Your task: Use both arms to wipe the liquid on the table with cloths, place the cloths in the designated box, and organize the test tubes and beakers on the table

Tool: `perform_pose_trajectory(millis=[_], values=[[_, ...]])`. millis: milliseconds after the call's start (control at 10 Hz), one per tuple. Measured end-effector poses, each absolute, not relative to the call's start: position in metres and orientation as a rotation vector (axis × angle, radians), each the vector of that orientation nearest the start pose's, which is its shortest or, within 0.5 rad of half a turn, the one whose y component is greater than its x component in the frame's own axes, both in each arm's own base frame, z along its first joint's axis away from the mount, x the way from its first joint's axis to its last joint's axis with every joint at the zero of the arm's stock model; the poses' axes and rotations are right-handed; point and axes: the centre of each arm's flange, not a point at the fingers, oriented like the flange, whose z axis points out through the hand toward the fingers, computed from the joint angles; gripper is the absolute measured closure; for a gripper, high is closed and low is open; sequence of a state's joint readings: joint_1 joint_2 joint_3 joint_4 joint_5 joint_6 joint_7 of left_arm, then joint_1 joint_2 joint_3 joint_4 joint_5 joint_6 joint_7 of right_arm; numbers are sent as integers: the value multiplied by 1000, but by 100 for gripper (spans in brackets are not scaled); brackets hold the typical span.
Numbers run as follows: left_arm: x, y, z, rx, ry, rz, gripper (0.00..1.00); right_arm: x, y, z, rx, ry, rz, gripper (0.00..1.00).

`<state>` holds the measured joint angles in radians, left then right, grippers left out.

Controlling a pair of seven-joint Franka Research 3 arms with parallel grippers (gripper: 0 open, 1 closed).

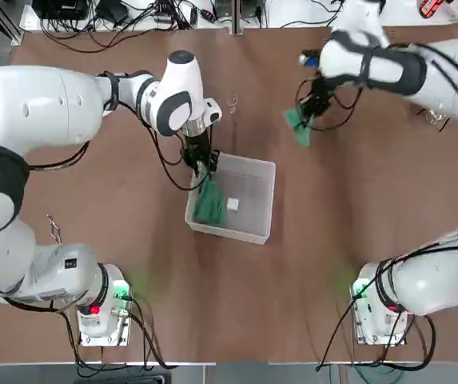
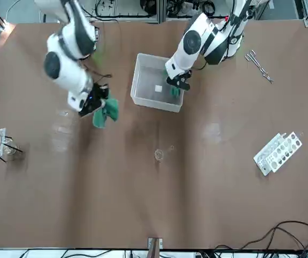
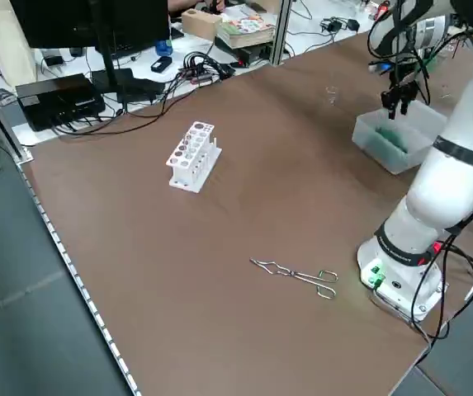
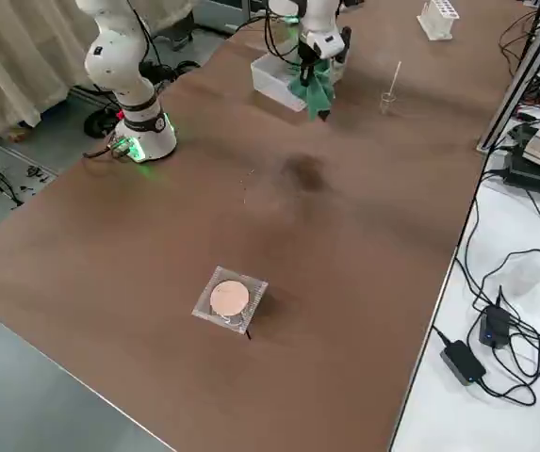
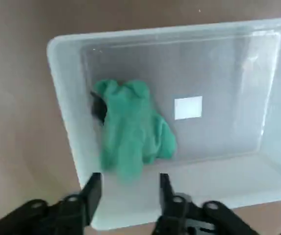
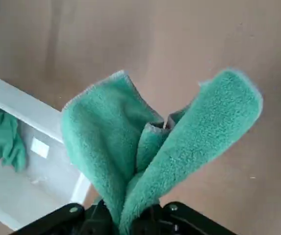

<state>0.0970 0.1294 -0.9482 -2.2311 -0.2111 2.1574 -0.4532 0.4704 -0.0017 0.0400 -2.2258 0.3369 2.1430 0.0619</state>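
We see the box (image 1: 248, 210) near the middle of the table (image 1: 308, 264), with the left gripper (image 1: 202, 166) above its left end, fingers apart, and one cloth (image 1: 210, 202) lying inside there; the rest of the box floor is free. The right gripper (image 1: 312, 106) hangs past the box toward the far right, clamped on a dangling cloth (image 1: 298, 126). The test tube rack (image 2: 278, 152) by the left edge, tongs (image 2: 258, 59) near the left arm's base and a small glass (image 2: 159, 155) toward the far edge leave wide bare table between them.
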Motion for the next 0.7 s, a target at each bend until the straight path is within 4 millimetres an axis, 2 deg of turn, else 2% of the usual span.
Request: perform_pose_trajectory(millis=[200, 300, 500, 600, 700], values=[[352, -401, 349, -3246, 429, 406, 7, 404, 328, 363, -2889, -269, 150, 91], [375, -399, 368, -3290, 385, 344, 0, 377, 365, 363, -2887, -199, 119, 91], [458, -364, 399, -3391, 206, 223, 0, 307, 437, 358, -2859, -114, 72, 88], [502, -348, 399, -3429, 144, 202, 0, 285, 456, 347, -2856, -100, 69, 87], [539, -340, 385, -3457, 108, 209, 1, 277, 463, 337, -2861, -92, 71, 80]])
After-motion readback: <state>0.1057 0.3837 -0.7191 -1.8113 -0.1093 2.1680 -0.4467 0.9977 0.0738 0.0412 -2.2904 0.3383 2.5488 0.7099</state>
